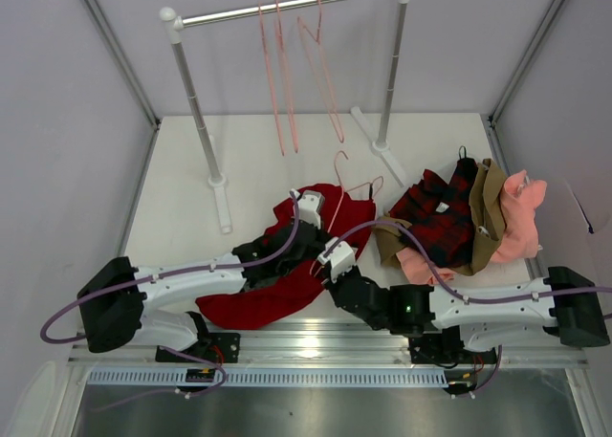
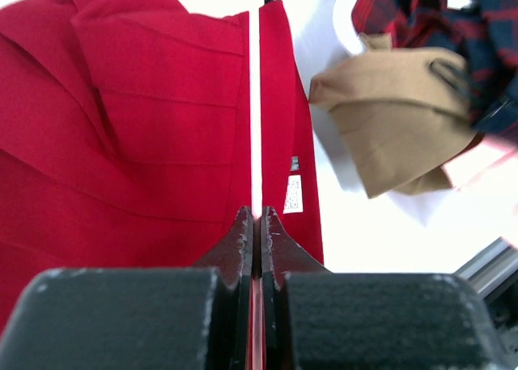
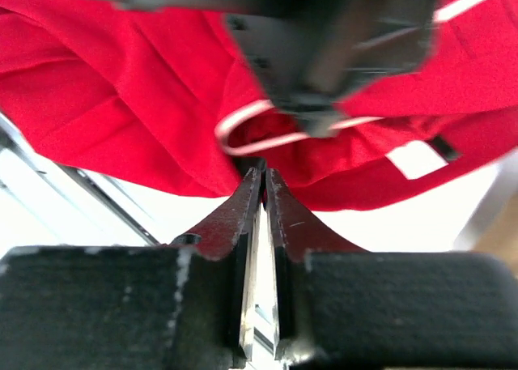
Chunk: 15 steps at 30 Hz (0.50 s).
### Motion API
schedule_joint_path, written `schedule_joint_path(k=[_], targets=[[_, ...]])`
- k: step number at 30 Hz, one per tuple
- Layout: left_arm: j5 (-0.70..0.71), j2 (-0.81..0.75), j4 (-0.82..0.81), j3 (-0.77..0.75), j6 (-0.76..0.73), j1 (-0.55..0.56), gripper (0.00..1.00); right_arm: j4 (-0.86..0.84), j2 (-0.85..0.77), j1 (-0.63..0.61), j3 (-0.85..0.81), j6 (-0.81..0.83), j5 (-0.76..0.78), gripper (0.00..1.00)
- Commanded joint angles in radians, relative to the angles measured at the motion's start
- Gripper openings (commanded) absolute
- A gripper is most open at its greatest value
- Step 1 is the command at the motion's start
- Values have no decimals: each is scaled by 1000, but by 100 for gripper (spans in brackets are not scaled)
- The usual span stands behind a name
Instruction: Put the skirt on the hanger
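Skirt label shows only in left and right wrist views.

Four thin salmon-pink wire hangers: three hang on the metal garment rail at the table's far edge, and one is held at the single deep-red cloth skirt. One pile of other clothes sits near the right edge.

left arm reaching right, left gripper jaws together | right arm reaching left, right gripper jaws slightly parted
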State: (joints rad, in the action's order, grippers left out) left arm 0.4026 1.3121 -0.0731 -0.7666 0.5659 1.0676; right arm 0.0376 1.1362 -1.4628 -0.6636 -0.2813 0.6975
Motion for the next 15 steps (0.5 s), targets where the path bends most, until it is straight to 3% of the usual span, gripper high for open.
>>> schedule_joint_path(k=[1, 3, 15], targets=[[-16, -31, -37, 24, -29, 5, 0, 4, -58, 5, 10, -52, 89, 10], [-21, -36, -34, 27, -23, 5, 0, -2, -64, 5, 18, -50, 111, 0], [-9, -5, 16, -7, 69, 5, 0, -122, -75, 9, 42, -16, 65, 0]])
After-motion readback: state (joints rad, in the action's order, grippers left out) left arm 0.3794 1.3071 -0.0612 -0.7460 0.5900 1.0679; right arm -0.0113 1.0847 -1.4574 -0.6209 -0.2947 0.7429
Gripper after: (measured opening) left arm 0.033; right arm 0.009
